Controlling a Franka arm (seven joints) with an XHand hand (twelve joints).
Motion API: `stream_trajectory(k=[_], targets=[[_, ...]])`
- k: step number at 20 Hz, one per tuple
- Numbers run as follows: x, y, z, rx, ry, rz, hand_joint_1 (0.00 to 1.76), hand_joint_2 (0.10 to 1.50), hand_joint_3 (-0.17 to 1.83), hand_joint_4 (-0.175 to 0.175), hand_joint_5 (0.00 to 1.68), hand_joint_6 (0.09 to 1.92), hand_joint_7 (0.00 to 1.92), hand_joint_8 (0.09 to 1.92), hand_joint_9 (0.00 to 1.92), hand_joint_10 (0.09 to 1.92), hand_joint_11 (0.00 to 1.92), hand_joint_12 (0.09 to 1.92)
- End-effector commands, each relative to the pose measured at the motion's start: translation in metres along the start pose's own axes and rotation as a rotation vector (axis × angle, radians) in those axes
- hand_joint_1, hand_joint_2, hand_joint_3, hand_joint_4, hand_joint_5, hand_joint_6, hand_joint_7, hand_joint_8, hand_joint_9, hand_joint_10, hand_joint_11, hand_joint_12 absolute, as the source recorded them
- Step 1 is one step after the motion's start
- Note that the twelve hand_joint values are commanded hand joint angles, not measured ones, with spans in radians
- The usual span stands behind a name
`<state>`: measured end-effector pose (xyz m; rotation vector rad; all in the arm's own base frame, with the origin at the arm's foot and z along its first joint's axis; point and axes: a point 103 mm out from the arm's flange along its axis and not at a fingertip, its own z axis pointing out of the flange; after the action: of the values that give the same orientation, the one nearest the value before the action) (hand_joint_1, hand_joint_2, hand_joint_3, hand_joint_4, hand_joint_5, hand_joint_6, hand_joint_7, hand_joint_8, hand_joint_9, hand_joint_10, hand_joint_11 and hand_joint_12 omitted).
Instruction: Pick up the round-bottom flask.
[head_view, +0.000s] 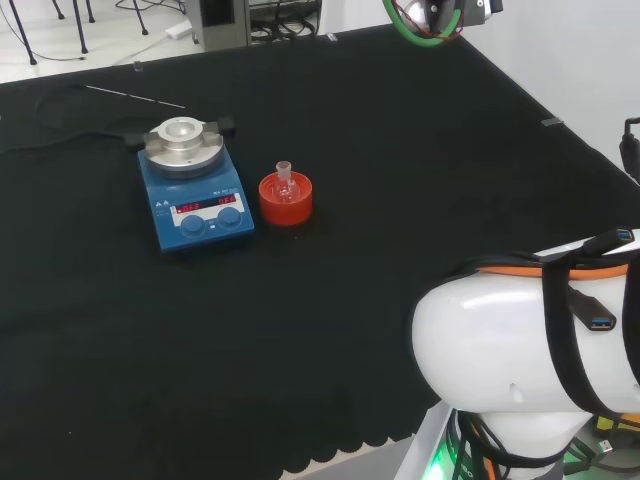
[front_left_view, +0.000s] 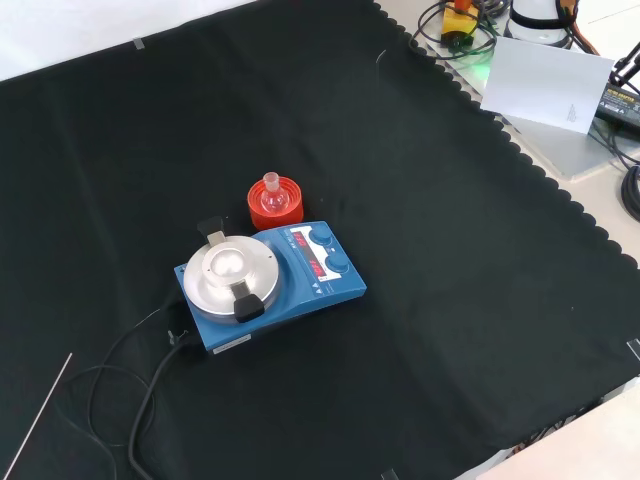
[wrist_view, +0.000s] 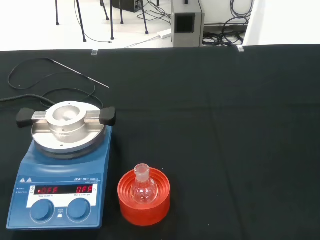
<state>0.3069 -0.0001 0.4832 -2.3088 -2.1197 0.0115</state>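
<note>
- Round-bottom flask (wrist_view: 143, 187) upright in red ribbed stand (wrist_view: 144, 204), mid-cloth, well off bench edges.
- Just beside blue stirrer plate (wrist_view: 57, 192), head view: to its right.
- Hand state: can't tell.

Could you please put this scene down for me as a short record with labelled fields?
flask: small clear round-bottom flask, upright, neck up
stand: red ribbed ring with the flask sitting in it
hotplate: blue stirrer with a round metal top, beside the stand and close to it
hotplate position: left of the stand in the head view
cable: black, runs from the hotplate across the cloth
rod: thin rod lying on the cloth beyond the hotplate in the head view
task status: flask not yet picked up
</note>
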Motion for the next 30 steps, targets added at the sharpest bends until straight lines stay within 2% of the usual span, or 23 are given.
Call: stream_trajectory(k=[1, 2, 4, 8, 17, 18, 19, 23, 26, 30], targets=[[-0.005, -0.006, -0.01, 0.02, -0.01, -0.005, 0.21, 1.15, 0.51, 0.011, 0.32, 0.54, 0.32, 0.66, 0.48, 0.52, 0.18, 1.09], [-0.006, -0.006, -0.011, 0.024, -0.009, -0.003, 0.1, 1.22, 0.43, 0.013, 0.28, 0.4, 0.25, 0.59, 0.38, 0.53, 0.09, 1.09], [-0.006, -0.007, -0.011, 0.027, -0.009, -0.001, 0.02, 1.3, 0.33, 0.014, 0.28, 0.23, 0.2, 0.52, 0.29, 0.57, 0.02, 1.09], [-0.008, -0.005, -0.006, 0.04, -0.011, 0.006, 0.01, 1.32, 0.26, 0.015, 0.29, 0.14, 0.2, 0.49, 0.27, 0.59, 0.0, 1.09], [-0.019, 0.011, 0.025, 0.019, 0.044, 0.03, 0.41, 1.13, 0.19, 0.004, 0.29, 0.09, 0.24, 0.51, 0.31, 0.62, 0.0, 1.15], [-0.019, 0.013, 0.027, -0.032, 0.064, 0.03, 0.47, 1.09, 0.21, 0.003, 0.31, 0.09, 0.25, 0.53, 0.32, 0.62, 0.0, 1.18], [-0.021, 0.017, 0.034, -0.005, 0.072, 0.029, 0.52, 1.04, 0.26, 0.001, 0.33, 0.09, 0.25, 0.54, 0.33, 0.62, 0.0, 1.2], [-0.025, 0.051, 0.071, 0.0, 0.119, 0.004, 0.66, 0.84, 0.55, -0.002, 0.42, 0.09, 0.28, 0.57, 0.38, 0.62, 0.0, 1.25], [-0.031, 0.081, 0.104, -0.001, 0.159, -0.023, 0.73, 0.77, 0.63, 0.005, 0.51, 0.09, 0.29, 0.57, 0.4, 0.62, 0.0, 1.27], [-0.032, 0.117, 0.145, 0.031, 0.196, -0.068, 0.78, 0.72, 0.69, 0.013, 0.54, 0.09, 0.26, 0.56, 0.39, 0.62, 0.0, 1.26]])
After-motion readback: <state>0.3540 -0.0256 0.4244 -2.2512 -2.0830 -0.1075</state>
